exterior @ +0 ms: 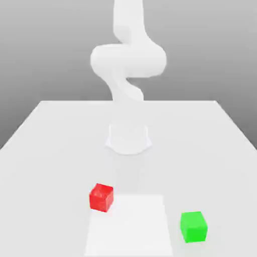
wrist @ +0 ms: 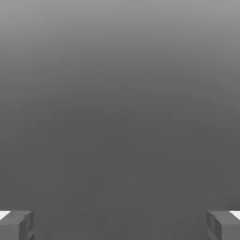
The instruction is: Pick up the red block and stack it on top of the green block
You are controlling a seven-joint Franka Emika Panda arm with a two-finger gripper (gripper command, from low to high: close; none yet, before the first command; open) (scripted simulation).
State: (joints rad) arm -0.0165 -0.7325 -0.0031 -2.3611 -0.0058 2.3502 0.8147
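Observation:
In the exterior view a red block [exterior: 101, 197] sits on the white table [exterior: 50, 150], left of centre toward the near edge. A green block [exterior: 194, 226] rests farther toward the exterior view's right and nearer the front; the two stand well apart. The white arm [exterior: 128, 60] rises from its round base [exterior: 128, 138] behind both blocks. In the hand view my gripper [wrist: 120, 226] is open: its two grey fingertips [wrist: 16, 225] stand far apart with nothing between them, against a plain grey background.
A brighter white rectangular patch [exterior: 128, 226] lies on the table between the two blocks near the front edge. The table's far edge runs behind the arm's base, with a grey backdrop beyond.

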